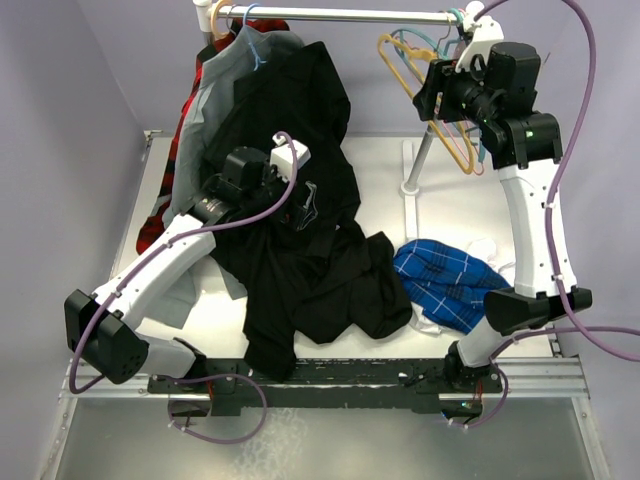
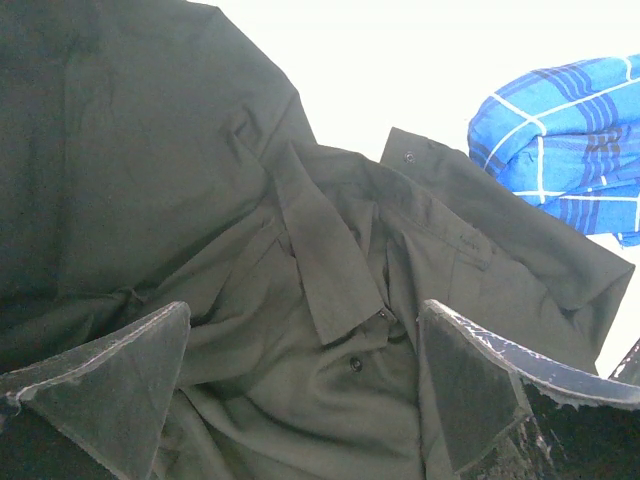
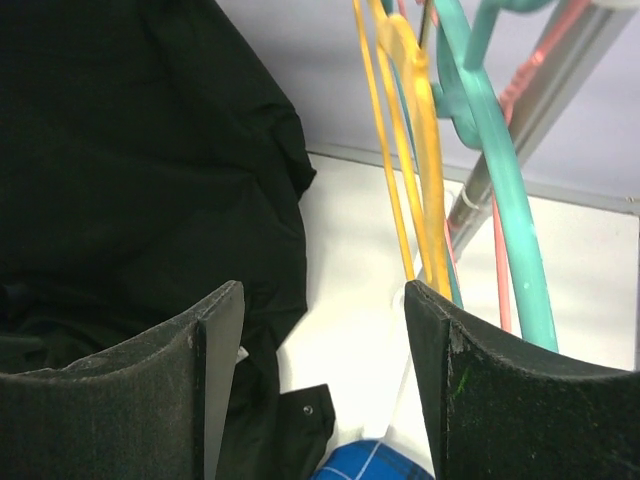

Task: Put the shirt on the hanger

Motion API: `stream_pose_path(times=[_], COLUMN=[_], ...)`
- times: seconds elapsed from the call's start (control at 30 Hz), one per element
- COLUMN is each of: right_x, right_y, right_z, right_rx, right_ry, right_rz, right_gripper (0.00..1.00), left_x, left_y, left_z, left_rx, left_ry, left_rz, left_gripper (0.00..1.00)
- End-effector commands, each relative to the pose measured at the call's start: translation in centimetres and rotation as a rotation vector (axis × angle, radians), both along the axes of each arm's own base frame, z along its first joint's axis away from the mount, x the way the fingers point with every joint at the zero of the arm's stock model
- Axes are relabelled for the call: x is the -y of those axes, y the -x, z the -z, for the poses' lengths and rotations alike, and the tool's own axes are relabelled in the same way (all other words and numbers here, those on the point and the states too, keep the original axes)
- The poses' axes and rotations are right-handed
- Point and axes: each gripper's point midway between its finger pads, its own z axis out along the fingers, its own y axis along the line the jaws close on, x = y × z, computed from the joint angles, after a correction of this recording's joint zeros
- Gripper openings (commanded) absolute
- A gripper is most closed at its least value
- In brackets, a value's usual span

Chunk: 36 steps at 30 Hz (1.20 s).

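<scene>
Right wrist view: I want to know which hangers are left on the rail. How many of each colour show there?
Yellow-orange hanger: 1
Teal hanger: 1
Pink hanger: 1
Total: 3

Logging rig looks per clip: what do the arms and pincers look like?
Left arm and right arm: white shells, black joints. A lilac cable loops along each. The right arm shows a green light. Left pincer and right pincer have black wedge-shaped fingers, the left's scuffed.
</scene>
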Motion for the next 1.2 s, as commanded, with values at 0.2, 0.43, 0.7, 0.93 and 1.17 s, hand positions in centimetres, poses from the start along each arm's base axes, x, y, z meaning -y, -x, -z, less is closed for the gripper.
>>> stream_pose_path(times=[0.2,0.43,0.7,0.93,1.17], right_x=[2.7,3.9,4.2,4.5,4.3], right_y=[1.2,1.0,0.1,-0.6,-1.3], right_z=[-1.0,-0.2,0.8,2.3,2.9], right_rx=[0.053,0.056,0.043,0.028,0.027], right_ry=[0.027,0.064,0.083,0.099,0.104], right_rz=[0.121,0.179,0.200,0.220,0.211], right_gripper=[0.71,0.75,0.74,0.74,0.58], left_x=[0.1,0.2,0.3,0.6,0.6], left_y=[-0.5,-0.5,-0.3,-0.1,-0.1], left_z=[-2.5,-1.9,-1.5,-1.1,-1.1], left_rx=[0.047,0.033,0.023,0.016,0.014], left_ry=[0.049,0.053,0.059,0.061,0.064], left_rz=[-0.023,-0.020,-0.010,0.007,0.012], left_gripper=[0.99,0.99,0.99,0.99,0.99])
